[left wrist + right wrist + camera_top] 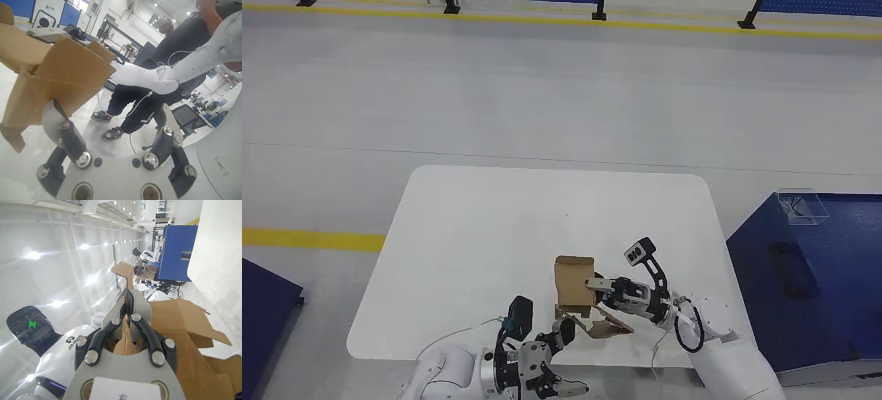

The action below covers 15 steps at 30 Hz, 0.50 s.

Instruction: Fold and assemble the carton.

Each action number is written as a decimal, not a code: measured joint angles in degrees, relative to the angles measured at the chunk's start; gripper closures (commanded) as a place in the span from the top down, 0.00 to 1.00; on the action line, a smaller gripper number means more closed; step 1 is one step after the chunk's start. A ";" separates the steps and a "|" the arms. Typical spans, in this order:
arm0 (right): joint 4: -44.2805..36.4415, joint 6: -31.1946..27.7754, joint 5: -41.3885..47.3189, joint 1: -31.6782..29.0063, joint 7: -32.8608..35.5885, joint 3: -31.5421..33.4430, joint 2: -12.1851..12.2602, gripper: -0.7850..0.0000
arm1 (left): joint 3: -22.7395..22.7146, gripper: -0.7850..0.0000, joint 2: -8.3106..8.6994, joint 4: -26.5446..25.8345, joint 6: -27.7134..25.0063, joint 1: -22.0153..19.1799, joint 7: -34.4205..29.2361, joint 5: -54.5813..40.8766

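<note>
**At the bench's near edge: carton pinched, flaps loose**

Closest to me, my left end effector is spread wide. One finger is beside a loose flap of the carton, and I can't tell whether it touches the cardboard. Just beyond, the right end effector is pressed onto a thin upright panel edge, holding the half-formed carton at the front part of the bench. I judge that pinch narrow: a push on the flap from the left could twist the panel out of it, or buckle the flap off its crease. The carton's underside is hidden, so I can't say whether it rests on the bench.
</note>
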 measured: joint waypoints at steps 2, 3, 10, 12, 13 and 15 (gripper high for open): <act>0.70 0.16 1.26 0.16 -0.13 0.63 -0.01 0.00 | 0.03 1.00 0.06 0.11 0.15 -0.04 0.57 0.32; 1.20 0.13 1.86 0.34 -0.33 1.21 0.02 0.00 | -0.09 1.00 0.11 0.19 0.25 -0.01 0.87 0.38; 3.67 2.18 5.89 1.81 1.02 6.51 0.68 0.00 | -2.70 1.00 0.74 1.16 0.17 1.13 3.70 0.51; 3.50 2.38 6.30 1.97 1.45 7.13 0.76 0.00 | -3.58 1.00 0.91 1.42 0.80 1.64 4.51 1.68; 3.48 2.38 6.30 1.97 1.47 7.14 0.75 0.00 | -3.75 1.00 0.94 1.48 0.94 1.76 4.67 1.92; 3.48 2.35 6.27 1.96 1.46 7.09 0.75 0.00 | -3.79 1.00 0.95 1.50 0.98 1.80 4.71 1.98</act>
